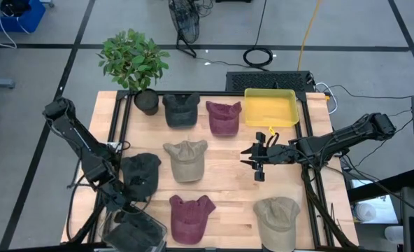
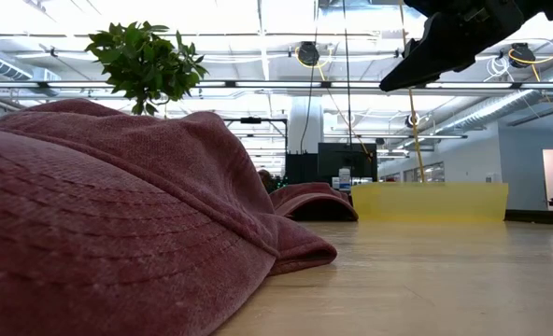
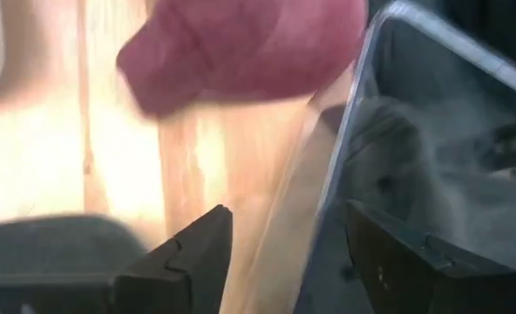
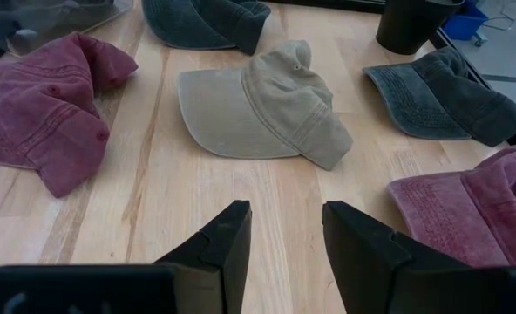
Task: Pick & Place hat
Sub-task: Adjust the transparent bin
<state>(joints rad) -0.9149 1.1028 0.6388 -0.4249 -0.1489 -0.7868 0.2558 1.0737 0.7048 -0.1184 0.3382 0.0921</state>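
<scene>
Several caps lie on the wooden table: a tan one (image 1: 186, 159) (image 4: 262, 103) mid-table, a dark one (image 1: 140, 175), a maroon one (image 1: 191, 217) (image 3: 241, 44) at the near edge, another tan one (image 1: 277, 220), and a dark grey (image 1: 181, 108) and a maroon (image 1: 223, 115) cap at the far side. My left gripper (image 1: 121, 205) (image 3: 284, 253) is open above the rim of a grey bin (image 1: 133, 231) (image 3: 363, 96) that holds a dark cap (image 3: 432, 148). My right gripper (image 1: 256, 159) (image 4: 286, 231) is open, raised off the table, pointing toward the mid-table tan cap.
A yellow tray (image 1: 270, 106) sits at the far right of the table and a potted plant (image 1: 138, 66) at the far left corner. Bare wood lies between the right gripper and the tan cap. In the low view the near maroon cap (image 2: 118, 224) fills the foreground.
</scene>
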